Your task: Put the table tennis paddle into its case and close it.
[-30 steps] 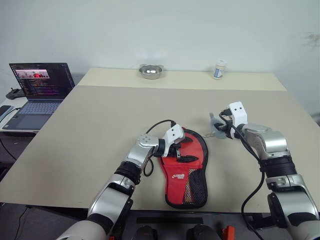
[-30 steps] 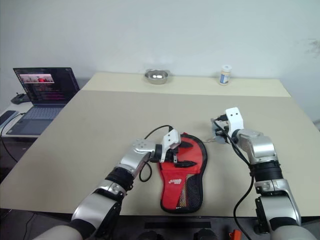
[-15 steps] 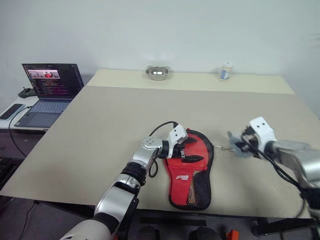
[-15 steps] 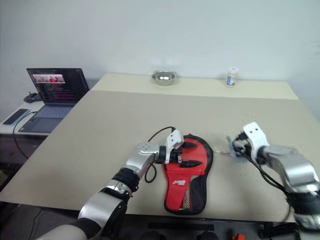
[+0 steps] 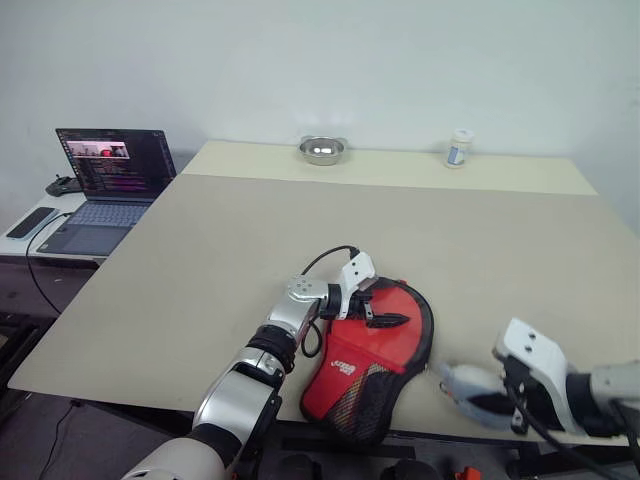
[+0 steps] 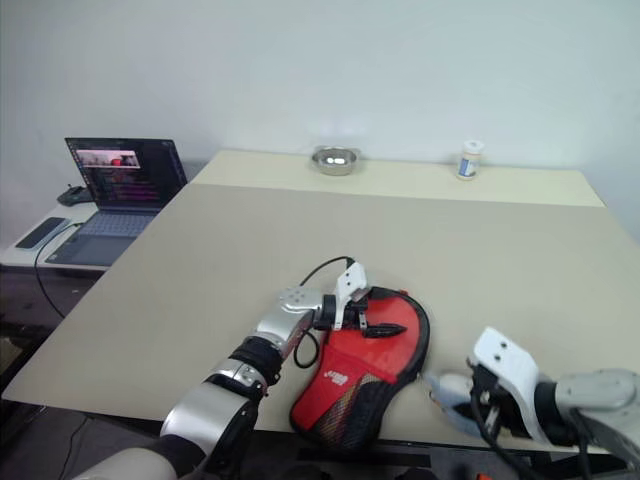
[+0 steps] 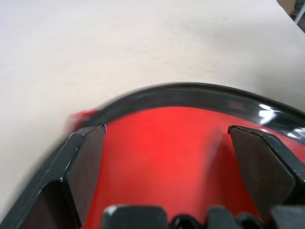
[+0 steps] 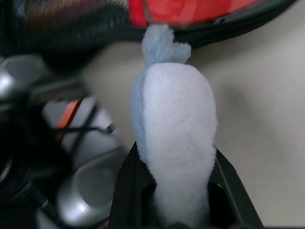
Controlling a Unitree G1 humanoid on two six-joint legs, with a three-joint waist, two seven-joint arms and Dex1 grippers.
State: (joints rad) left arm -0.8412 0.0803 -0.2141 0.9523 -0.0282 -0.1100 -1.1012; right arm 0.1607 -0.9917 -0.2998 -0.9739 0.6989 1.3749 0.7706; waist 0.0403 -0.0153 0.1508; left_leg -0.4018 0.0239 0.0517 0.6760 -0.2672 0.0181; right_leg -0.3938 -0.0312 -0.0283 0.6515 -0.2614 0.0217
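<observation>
The case point(image 5: 370, 355) lies flat near the table's near edge, black-rimmed, its clear side showing red with a white logo and mesh. The table tennis paddle is hidden; I cannot tell it from the red inside the case. My left gripper point(image 5: 385, 305) is open over the case's round end, and in the left wrist view one finger point(image 7: 81, 167) stands on each side of the red face inside the black rim point(image 7: 190, 93). My right gripper point(image 8: 178, 200) is shut on a pale blue fluffy tag point(image 8: 176, 143) at the near edge, to the right of the case. The tag's tip point(image 5: 445, 372) reaches the case's rim.
An open laptop point(image 5: 105, 170) and a phone point(image 5: 25, 222) sit on a side table at the left. A steel bowl point(image 5: 322, 150) and a small white bottle point(image 5: 460, 147) stand at the table's far edge. The case's narrow end reaches the table's near edge point(image 5: 150, 402).
My right arm has pulled back to the near edge with the fluffy tag in its grip. The case has swung round, its narrow end now pointing left. The left gripper stayed over the round end.
</observation>
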